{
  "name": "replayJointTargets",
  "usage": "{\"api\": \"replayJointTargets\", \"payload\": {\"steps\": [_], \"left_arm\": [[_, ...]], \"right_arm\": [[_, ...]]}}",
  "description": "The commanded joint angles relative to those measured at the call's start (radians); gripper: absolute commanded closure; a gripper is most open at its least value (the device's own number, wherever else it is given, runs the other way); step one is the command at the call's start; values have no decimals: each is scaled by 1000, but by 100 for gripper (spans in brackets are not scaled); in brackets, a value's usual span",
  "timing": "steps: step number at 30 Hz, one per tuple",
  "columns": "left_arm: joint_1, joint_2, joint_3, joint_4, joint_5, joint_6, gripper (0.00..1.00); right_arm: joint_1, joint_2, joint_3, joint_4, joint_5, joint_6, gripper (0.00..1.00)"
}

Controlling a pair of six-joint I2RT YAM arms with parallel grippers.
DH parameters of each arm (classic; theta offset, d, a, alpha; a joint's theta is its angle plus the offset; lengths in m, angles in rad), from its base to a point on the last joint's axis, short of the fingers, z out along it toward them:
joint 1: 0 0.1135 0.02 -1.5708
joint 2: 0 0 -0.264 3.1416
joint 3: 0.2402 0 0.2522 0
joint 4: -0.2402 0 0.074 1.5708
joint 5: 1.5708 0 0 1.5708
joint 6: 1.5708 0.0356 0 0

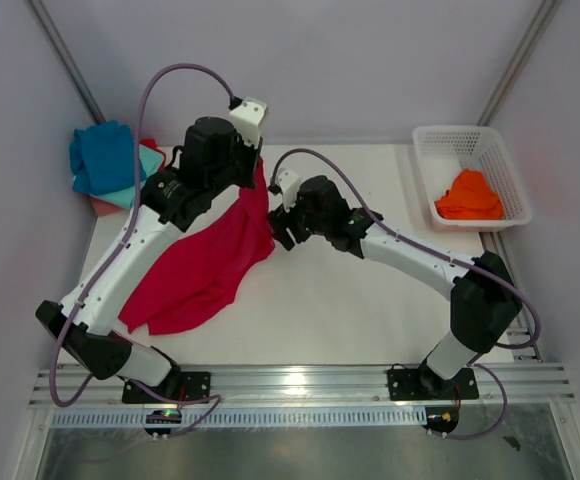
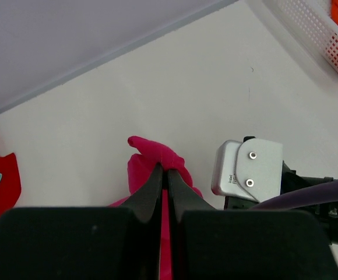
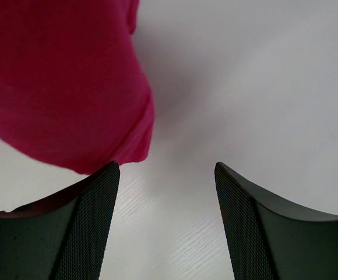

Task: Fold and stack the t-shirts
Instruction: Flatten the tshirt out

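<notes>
A white plastic lattice basket (image 1: pixel 448 140) with a rectangular rim sits at the far right corner of a white matte tabletop (image 1: pixel 350 300), its long side running along the right edge. A silver slotted aluminium rail (image 1: pixel 300 382) spans the near edge, with a white toothed strip (image 1: pixel 300 417) just nearer still. Pale grey wall panels (image 1: pixel 300 60) enclose the far side, left and right. Thin grey metal struts slant up in the far left corner (image 1: pixel 65 55) and the far right corner (image 1: pixel 518 60).

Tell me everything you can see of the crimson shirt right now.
The crimson shirt is soft, plain cloth, unfolded and rumpled. The left end effector is shut on a bunched edge, holding it up, so it drapes down to the table, where its lower part lies spread. The right end effector stands open by its hanging edge, gripping nothing.
</notes>
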Motion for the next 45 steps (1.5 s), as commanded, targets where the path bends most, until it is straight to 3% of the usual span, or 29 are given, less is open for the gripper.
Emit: {"api": "replayJointTargets", "payload": {"steps": [1,8,17,32,36,37,38,45], "left_arm": [[-2,-1,39,49,-14,-16,100],[0,9,40,59,-55,-1,100],[11,45,79,50,-37,-31,100],[15,-3,99,18,-8,-56,100],[15,-10,91,13,6,-65,100],[17,-12,91,12,20,-67,100],[15,-14,91,7,28,-68,100],[17,-27,88,1,39,-68,100]], "right_arm": [[3,-28,54,-3,-224,43,29],[3,-100,26,-38,-446,3,29],[2,-131,-18,-12,-403,-19,29],[3,-9,26,8,-372,-26,30],[3,22,49,8,-351,-25,51],[2,28,52,9,-343,-25,79],[2,36,56,8,-323,-28,96],[3,35,45,11,-305,-48,97]]}}
